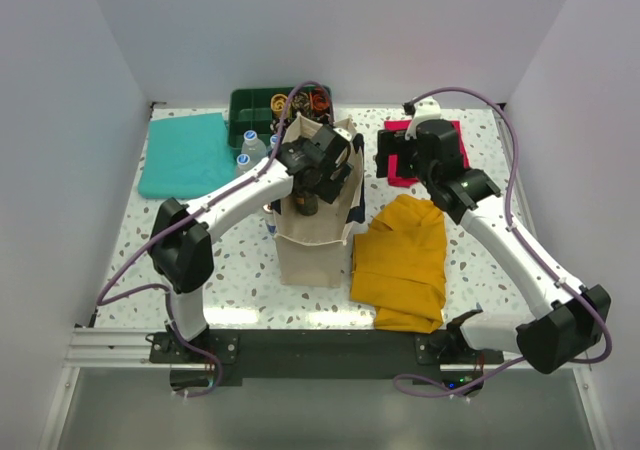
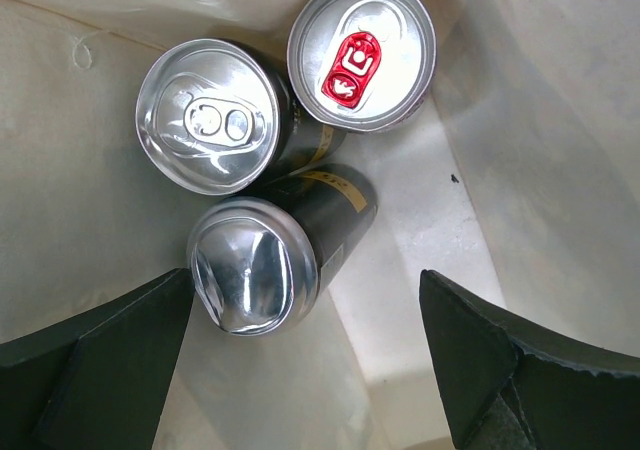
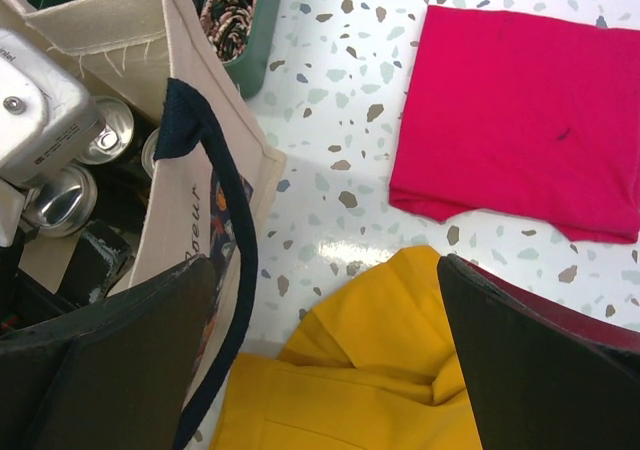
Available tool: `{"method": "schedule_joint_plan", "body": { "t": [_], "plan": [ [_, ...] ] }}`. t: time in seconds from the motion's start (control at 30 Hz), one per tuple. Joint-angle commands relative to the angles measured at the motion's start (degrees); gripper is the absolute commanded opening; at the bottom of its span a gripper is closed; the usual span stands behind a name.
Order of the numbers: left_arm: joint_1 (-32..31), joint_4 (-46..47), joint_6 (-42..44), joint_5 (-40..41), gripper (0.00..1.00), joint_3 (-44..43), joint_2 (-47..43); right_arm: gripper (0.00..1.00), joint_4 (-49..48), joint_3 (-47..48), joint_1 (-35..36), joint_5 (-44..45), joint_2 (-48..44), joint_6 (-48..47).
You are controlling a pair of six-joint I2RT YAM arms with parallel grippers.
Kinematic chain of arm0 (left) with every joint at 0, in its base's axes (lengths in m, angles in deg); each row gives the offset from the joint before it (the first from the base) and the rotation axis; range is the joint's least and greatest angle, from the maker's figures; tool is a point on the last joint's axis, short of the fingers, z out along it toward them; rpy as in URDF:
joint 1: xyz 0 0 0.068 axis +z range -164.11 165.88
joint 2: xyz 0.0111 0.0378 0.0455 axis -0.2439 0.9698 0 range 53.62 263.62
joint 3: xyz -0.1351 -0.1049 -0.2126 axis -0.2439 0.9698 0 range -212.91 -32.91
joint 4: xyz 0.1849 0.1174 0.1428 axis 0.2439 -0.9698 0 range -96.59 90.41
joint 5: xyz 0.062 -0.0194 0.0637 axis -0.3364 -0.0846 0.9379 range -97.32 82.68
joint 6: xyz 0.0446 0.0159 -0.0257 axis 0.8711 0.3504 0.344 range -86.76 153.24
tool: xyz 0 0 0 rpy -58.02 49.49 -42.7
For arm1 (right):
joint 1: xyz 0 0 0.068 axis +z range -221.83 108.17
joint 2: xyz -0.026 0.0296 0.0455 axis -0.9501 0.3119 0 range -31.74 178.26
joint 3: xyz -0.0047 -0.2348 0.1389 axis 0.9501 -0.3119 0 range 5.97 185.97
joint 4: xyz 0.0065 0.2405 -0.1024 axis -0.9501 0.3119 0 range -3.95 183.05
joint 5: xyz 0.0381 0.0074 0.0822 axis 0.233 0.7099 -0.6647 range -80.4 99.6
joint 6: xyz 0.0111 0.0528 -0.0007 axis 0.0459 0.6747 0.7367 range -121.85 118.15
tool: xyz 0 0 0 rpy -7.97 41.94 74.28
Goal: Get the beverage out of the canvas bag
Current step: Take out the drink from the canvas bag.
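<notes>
Three cans (image 2: pixel 210 115), one canvas bag (image 1: pixel 310 255)

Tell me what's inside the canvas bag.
Three cans: a red-tab can and a silver-tab can upright, a third can tipped, base showing. Their labels and whatever lies beneath them are mostly hidden.

On the speckled table (image 1: pixel 240 270), seen from overhead, a teal cloth (image 1: pixel 187 155) lies upper left, a green bin (image 1: pixel 252 107) sits top centre with blue-capped clear bottles (image 1: pixel 253 148) just beside it, a magenta cloth (image 3: pixel 520 110) lies upper right, and a rumpled mustard-yellow cloth (image 1: pixel 405 265) lies right of centre.
</notes>
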Motion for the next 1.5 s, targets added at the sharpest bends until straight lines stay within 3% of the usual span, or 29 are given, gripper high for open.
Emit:
{"method": "schedule_joint_plan", "body": {
  "t": [0.0,0.23,0.5,0.93,1.47],
  "plan": [
    [1.52,0.32,-2.11,-3.52,1.0,2.38,-0.7,0.98,-0.85,1.29,-0.33,1.18,0.22,-0.59],
    [1.61,0.94,-2.72,-2.74,1.0,2.48,-0.69,0.98,-0.76,1.55,-0.42,1.0,0.57,-0.68],
    [1.69,7.79,-2.55,-0.45,1.0,6.16,-8.08,0.98,-0.85,1.29,-0.33,0.91,0.66,-0.68],
    [3.45,7.26,-4.3,-6.42,1.0,7.04,-3.77,0.98,-0.68,0.94,-0.33,1.44,0.22,-0.94],
    [4.59,7.02,-4.83,-4.84,1.0,7.22,-5.1,0.98,-0.85,1.2,-0.51,1.0,0.75,-0.85]
  ]
}}
